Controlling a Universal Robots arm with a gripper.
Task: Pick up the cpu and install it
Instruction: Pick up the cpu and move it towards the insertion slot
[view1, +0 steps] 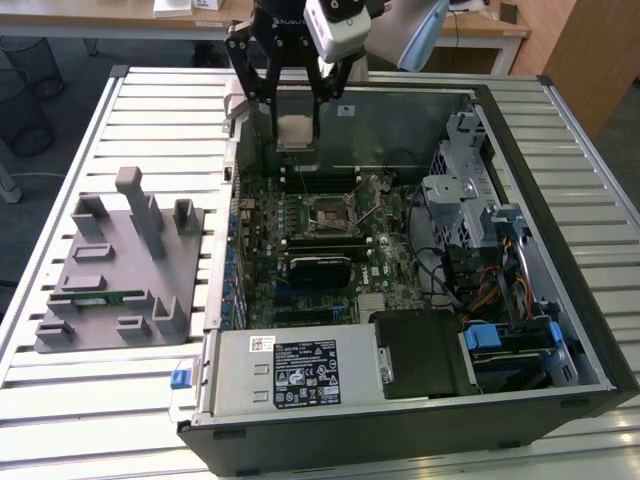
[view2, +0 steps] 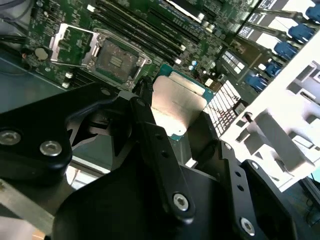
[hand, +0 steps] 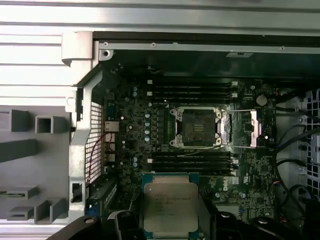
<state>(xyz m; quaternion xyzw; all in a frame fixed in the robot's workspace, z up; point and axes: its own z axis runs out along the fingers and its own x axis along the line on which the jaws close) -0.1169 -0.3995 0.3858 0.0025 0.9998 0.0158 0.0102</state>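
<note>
Judging from the exterior view, the gripper (view1: 292, 125) has its two black fingers closed onto the cpu (view1: 293, 131), which hangs clear of the motherboard inside the open computer case (view1: 520, 140). It sits well apart from the empty socket (view1: 330, 212), on the side of the socket away from the case's far wall. In the second wrist view the cpu (view2: 177, 107) shows its silvery metal top and thin green rim. The fingers (view2: 142, 107) press on two opposite edges, so the jaws stand only as wide as the chip itself. The socket (view2: 112, 57) lies open nearby, with its hinged metal frame (view2: 70, 42) folded back beside it. In the first wrist view the cpu (hand: 170, 205) sits level between the finger ends of the gripper (hand: 170, 220). A bank of memory slots (hand: 192, 162) lies between it and the socket (hand: 196, 126), and the chip's sides look roughly parallel to the socket's. As for handling, the chip is probably light and quite stiff, so its weight should ask little of the grip. The smooth metal lid and narrow rim give the pads little to bite on, and I judge it could slip or twist if bumped. The underside contacts and the socket's fine pins are likely the fragile parts. Opposite edges of the rim therefore seem the right place to hold it, as it is held here, with both flat faces left untouched.
</note>
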